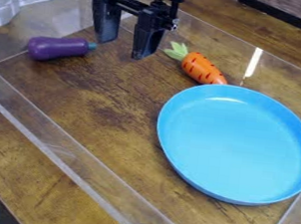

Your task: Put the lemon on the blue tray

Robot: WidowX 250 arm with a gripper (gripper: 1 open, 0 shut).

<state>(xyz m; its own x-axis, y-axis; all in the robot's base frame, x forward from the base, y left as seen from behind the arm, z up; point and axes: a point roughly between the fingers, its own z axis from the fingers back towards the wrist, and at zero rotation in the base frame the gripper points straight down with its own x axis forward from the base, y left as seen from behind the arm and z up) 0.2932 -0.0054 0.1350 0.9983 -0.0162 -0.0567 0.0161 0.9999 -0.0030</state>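
The blue tray (pixel 238 142) is a large round plate lying on the right half of the wooden table, with nothing on it. My black gripper (pixel 124 47) hangs at the back of the table, left of the tray. It is open, with its two fingers pointing down and only bare wood showing between them. No lemon shows anywhere in this view.
A purple eggplant (pixel 60 47) lies at the back left, just left of the gripper. An orange carrot (pixel 198 67) with a green top lies right of the gripper, beside the tray's far rim. A clear plastic wall (pixel 57 140) borders the table's front left.
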